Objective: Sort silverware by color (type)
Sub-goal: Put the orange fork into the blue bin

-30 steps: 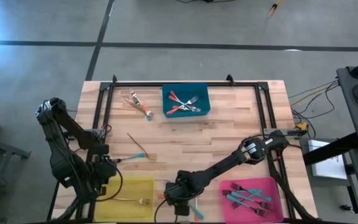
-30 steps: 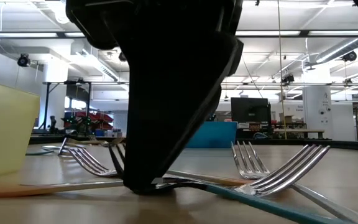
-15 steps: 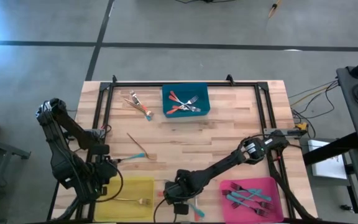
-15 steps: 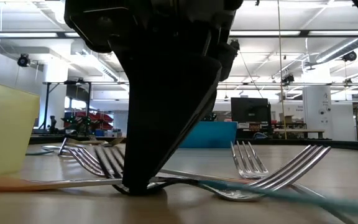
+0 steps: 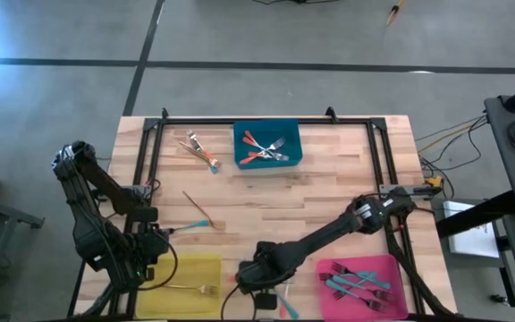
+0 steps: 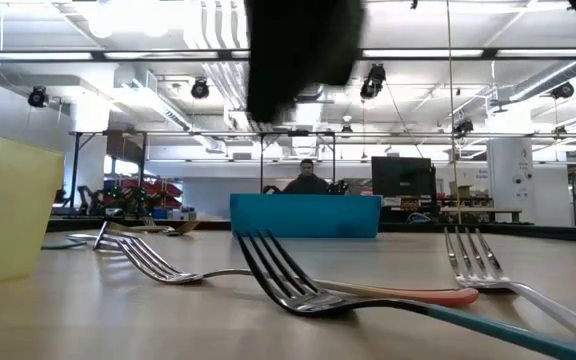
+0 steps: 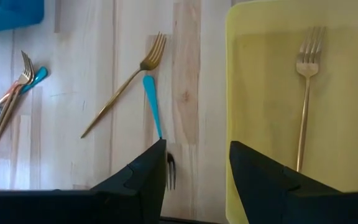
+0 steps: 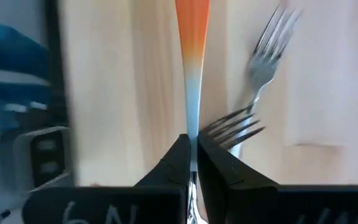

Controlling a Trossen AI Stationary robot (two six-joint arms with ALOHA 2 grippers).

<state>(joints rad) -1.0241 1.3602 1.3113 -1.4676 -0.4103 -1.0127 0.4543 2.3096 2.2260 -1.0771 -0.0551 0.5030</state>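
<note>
Blue bin (image 5: 267, 144); yellow bin (image 5: 184, 283); pink bin (image 5: 362, 283); wooden table (image 5: 329, 192).

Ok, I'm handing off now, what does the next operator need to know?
Right gripper shut on an orange-handled fork, raised near the front edge. Left gripper open beside the yellow bin.
Done: one gold fork in it, red-orange forks in the blue bin, teal ones in the pink bin.
Left: held fork to blue; loose gold fork, teal fork, small pile by the blue bin, another teal fork by the right gripper.
</note>
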